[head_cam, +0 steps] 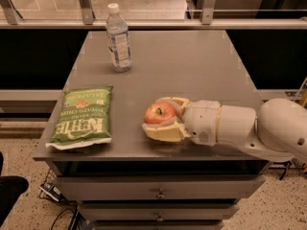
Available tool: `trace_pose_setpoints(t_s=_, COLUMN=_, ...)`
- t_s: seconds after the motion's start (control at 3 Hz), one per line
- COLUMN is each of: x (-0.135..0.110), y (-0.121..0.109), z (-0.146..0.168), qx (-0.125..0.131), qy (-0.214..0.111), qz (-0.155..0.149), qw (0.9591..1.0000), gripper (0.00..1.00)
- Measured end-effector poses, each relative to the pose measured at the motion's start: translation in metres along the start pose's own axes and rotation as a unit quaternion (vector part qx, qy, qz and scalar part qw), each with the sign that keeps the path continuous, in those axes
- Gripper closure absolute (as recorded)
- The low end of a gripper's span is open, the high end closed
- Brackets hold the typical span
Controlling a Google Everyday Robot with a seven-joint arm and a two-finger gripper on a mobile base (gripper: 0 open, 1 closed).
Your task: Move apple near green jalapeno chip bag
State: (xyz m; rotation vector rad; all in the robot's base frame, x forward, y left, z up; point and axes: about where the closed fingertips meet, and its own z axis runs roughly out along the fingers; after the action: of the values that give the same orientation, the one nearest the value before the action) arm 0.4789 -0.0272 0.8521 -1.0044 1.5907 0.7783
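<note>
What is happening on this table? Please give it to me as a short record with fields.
surface: grey metal table with drawers below
green jalapeno chip bag: lying flat at the front left corner
water bottle: upright at the back left
gripper: low over the table's front, right of centre, fingers closed around the apple
apple: red-orange, stem up, right of the bag with bare table between them
task state: apple not yet released beside the bag
</note>
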Motion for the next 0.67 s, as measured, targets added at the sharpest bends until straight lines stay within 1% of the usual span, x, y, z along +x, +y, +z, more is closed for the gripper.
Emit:
trace_pose_setpoints(t_s=0.33, x=0.001, y=0.023, z=0.020, qx=-0.048, qy=0.000, qz=-0.023, qw=0.9986, gripper=1.00)
trace_pose_setpoints(t_s=0.67, x=0.004, y=0.037, z=0.035, qx=-0.085, qy=0.005, qz=-0.041, qw=0.9956, gripper=1.00)
